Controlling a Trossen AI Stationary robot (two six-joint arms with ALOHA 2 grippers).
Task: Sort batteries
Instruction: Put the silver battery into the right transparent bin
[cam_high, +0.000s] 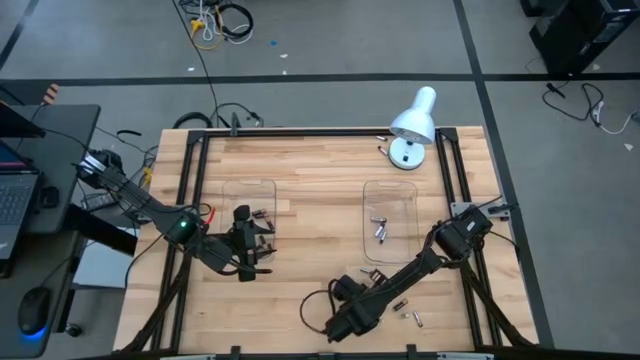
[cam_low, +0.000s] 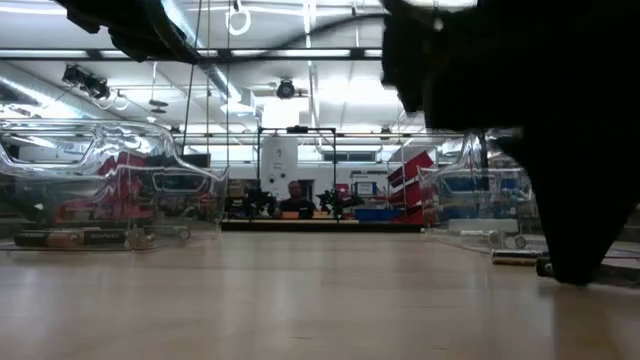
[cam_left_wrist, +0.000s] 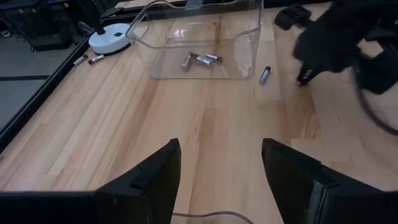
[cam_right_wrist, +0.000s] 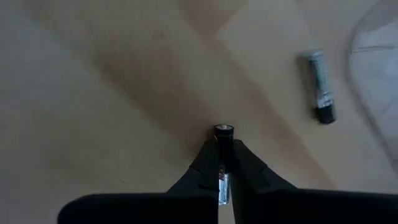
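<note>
Two clear trays stand on the wooden table. The left tray (cam_high: 232, 200) holds dark batteries (cam_high: 262, 215); the right tray (cam_high: 405, 195) holds silver batteries (cam_high: 380, 228) (cam_left_wrist: 198, 59). Loose batteries (cam_high: 416, 320) lie near the right arm (cam_high: 400, 301), and one lies just outside the right tray (cam_left_wrist: 264, 74). My right gripper (cam_right_wrist: 224, 152) (cam_high: 352, 290) is near the table's near edge, shut on a silver battery with a dark end. A silver battery with a dark end (cam_right_wrist: 320, 87) lies beside it. My left gripper (cam_left_wrist: 221, 155) (cam_high: 255, 250) hangs open by the left tray's near end, touching nothing. My right gripper pinches a silver battery with a dark end (cam_right_wrist: 224, 134) between its two fingers (cam_right_wrist: 208, 165). The battery lies along the fingers, and its round end sticks out past their tips toward the table. The fingers slant down at the table from above. Whether the battery's end touches the wood, I cannot tell.
A white desk lamp (cam_high: 412, 125) stands at the far right corner, with two small batteries by its base (cam_left_wrist: 87, 60). A black frame (cam_high: 320, 132) rims the table. A cable loops (cam_high: 315, 310) by the right arm. Bare wood lies between the trays (cam_high: 320, 220).
</note>
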